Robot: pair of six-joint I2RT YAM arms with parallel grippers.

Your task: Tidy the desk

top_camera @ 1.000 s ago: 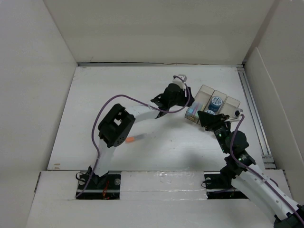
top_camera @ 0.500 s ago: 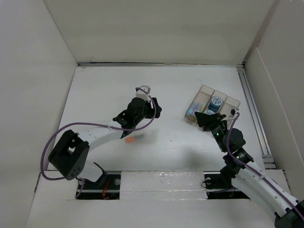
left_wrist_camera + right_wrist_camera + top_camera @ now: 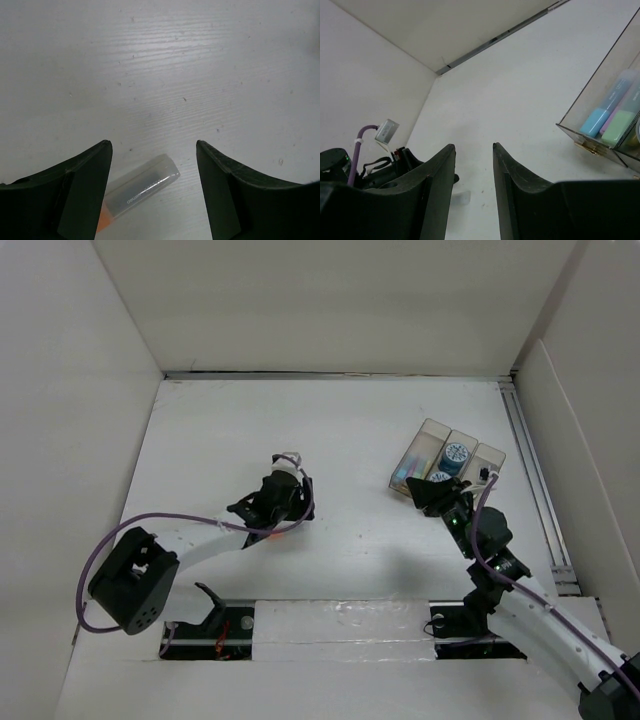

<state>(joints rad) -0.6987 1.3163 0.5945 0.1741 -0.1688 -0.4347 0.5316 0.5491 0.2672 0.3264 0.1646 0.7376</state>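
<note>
Since the whole setup is boxed in, tall white panel walls (image 3: 330,300) are seen on the left, far and right sides. The desk (image 3: 370,425) is laid flat between them, from the arm bases out to the far wall. It's matte white, and faint streaks and specks can be spotted up close. A metal rail (image 3: 532,470) is run along its right edge. A translucent tray (image 3: 489,455) is parked far right, with highlighters (image 3: 607,112) packed in its left compartment. The left gripper (image 3: 152,150) is held low, jaws wide apart over a clear-capped marker (image 3: 142,185), not touching it. The right gripper (image 3: 474,147) is seen just near of the tray, jaws slightly parted, nothing between.
</note>
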